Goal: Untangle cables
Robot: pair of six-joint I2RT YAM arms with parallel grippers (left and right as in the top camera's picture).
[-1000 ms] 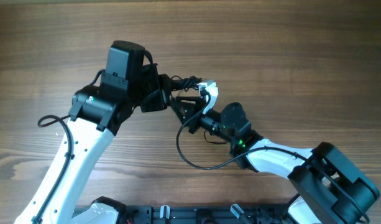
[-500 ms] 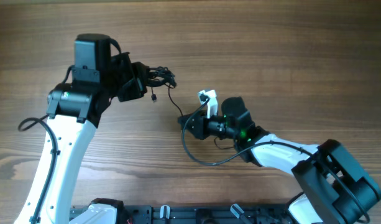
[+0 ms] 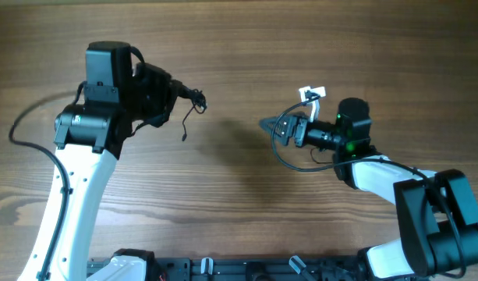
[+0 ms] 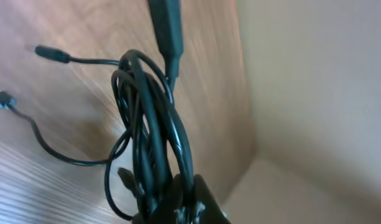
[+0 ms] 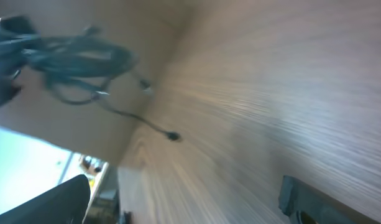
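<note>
A bundle of black cables (image 3: 193,96) hangs from my left gripper (image 3: 176,95), which is shut on it above the table's left half. One loose end (image 3: 184,131) dangles below the bundle. In the left wrist view the looped cables (image 4: 150,124) rise out of the shut jaws of the left gripper (image 4: 178,208), with a plug (image 4: 50,54) and a small connector (image 4: 0,98) trailing off to the left. My right gripper (image 3: 268,125) stands open right of centre, pointing left and apart from the bundle. The blurred right wrist view shows the bundle (image 5: 78,59) far off and nothing in the right gripper (image 5: 178,205).
A black lead (image 3: 297,156) loops under the right wrist, with a white tag (image 3: 311,94) above it. Wooden tabletop (image 3: 239,203) lies between the two arms. A black rail (image 3: 223,269) runs along the near edge.
The arms were close together at the centre. The left arm pulled the bundle away to the left. The right gripper opened, let go of the cables and swung right.
</note>
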